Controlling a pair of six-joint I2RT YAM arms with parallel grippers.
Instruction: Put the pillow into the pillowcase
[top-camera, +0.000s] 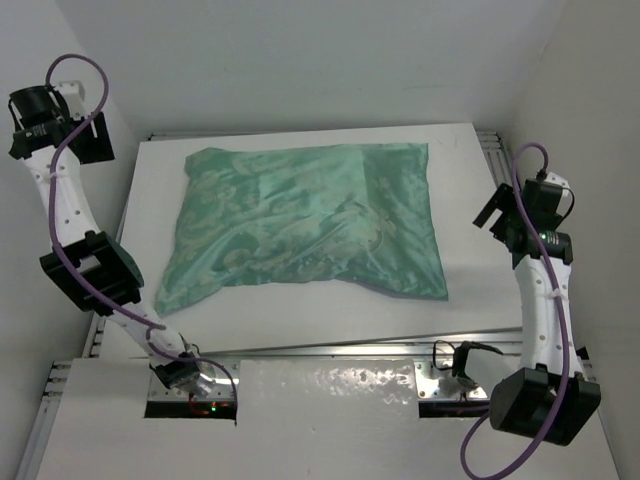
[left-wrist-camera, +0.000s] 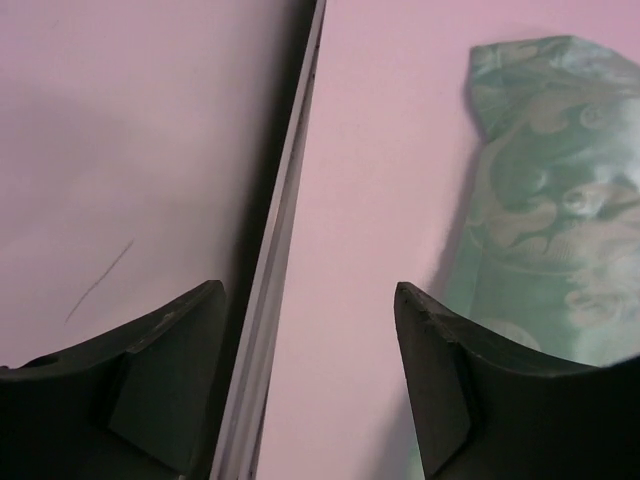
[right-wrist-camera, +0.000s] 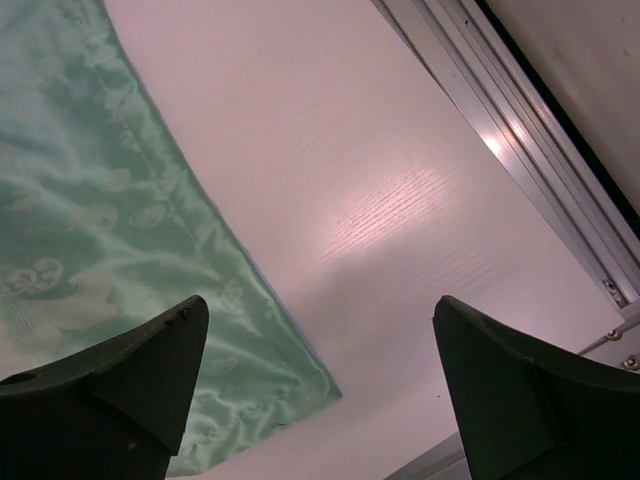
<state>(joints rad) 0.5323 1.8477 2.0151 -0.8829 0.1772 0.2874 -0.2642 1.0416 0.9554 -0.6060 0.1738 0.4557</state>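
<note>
Sea-green pillowcase lies flat on counter; left gripper part open and right gripper wide, both empty. Risk: right one snags near corner, pulling empty pillowcase askew.

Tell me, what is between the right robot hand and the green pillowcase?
Only bare white table separates the right gripper and the pillowcase, seen in the top and right wrist views.
</note>
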